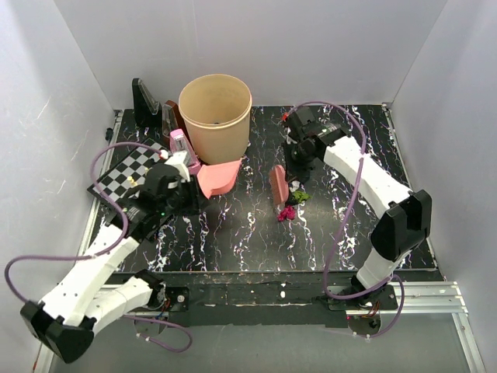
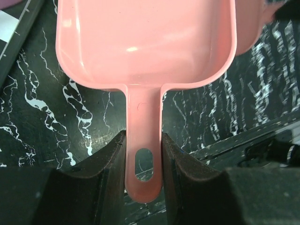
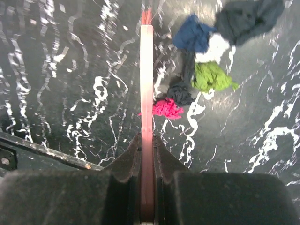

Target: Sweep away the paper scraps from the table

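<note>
The paper scraps [image 1: 293, 200] lie in a small heap at mid-table, right of the pink brush [image 1: 277, 185]; in the right wrist view they show as magenta [image 3: 167, 108], green [image 3: 211, 76], navy [image 3: 194, 33], white and dark wads. My right gripper [image 3: 147, 140] is shut on the brush handle [image 3: 146, 84], bristles pointing away, scraps just right of it. My left gripper [image 2: 143, 145] is shut on the handle of the pink dustpan [image 2: 145, 42], which is held above the table [image 1: 233, 233] left of centre, also seen in the top view [image 1: 217, 177].
A tan round bin [image 1: 215, 116] stands at the back, just behind the dustpan. A black-and-white chessboard [image 1: 128, 171] lies at the left edge, with dark stands [image 1: 144, 101] behind it. White walls enclose the table.
</note>
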Action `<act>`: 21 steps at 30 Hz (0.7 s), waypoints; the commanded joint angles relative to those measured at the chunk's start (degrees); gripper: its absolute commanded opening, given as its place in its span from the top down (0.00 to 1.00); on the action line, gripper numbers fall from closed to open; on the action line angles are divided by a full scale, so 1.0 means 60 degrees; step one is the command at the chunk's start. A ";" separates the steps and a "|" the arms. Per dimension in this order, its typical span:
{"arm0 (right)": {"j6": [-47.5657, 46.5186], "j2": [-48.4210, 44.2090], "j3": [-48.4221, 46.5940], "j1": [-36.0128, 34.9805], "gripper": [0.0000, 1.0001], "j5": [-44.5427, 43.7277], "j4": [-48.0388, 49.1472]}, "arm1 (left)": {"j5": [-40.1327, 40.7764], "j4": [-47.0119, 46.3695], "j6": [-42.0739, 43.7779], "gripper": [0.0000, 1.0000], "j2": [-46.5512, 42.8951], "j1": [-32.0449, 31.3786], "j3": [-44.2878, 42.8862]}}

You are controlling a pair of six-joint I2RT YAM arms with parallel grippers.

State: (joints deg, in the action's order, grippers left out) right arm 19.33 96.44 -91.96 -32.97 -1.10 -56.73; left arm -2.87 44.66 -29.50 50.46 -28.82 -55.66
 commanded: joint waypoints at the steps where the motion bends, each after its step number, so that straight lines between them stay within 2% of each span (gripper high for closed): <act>1: -0.1096 -0.0781 -0.1720 0.0104 0.99 0.0245 -0.0226 | 0.1649 0.0070 -0.0094 1.00 0.0510 -0.1214 -0.0201; 4: -0.1726 -0.0373 -0.2862 0.0251 0.99 -0.1523 -0.0972 | 0.2351 0.0100 0.0242 1.00 0.0862 -0.2137 -0.0084; 6: -0.2165 -0.0123 -0.3071 0.0280 0.99 -0.3119 -0.1034 | 0.2981 0.0261 0.0462 1.00 0.1184 -0.2942 -0.0040; 11: -0.4988 0.0390 -0.2209 0.0295 0.99 -0.5320 -0.0185 | 0.3467 0.0305 0.0741 1.00 0.1697 -0.4598 0.0150; 13: -0.6335 0.0552 -0.1553 0.0295 0.99 -0.6095 0.0820 | 0.3598 0.0261 0.0974 1.00 0.1887 -0.5243 0.0267; 16: -0.8475 0.0566 -0.0028 0.0310 0.99 -0.6423 0.3659 | 0.4168 0.0202 0.1516 1.00 0.2545 -0.6224 0.0385; 18: -0.8977 0.0858 0.0093 0.0382 0.99 -0.6145 0.4049 | 0.4419 0.0319 0.1634 1.00 0.3174 -0.6577 0.0327; 21: -0.9096 0.1619 -0.0477 0.0398 0.99 -0.5852 0.3466 | 0.4260 0.0189 0.1678 1.00 0.4039 -0.6827 0.0180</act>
State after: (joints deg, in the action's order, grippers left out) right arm -26.02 103.61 -91.64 -30.83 -34.50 -43.13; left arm 19.75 46.30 -21.82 70.32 -68.07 -53.78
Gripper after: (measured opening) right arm 0.134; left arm 0.292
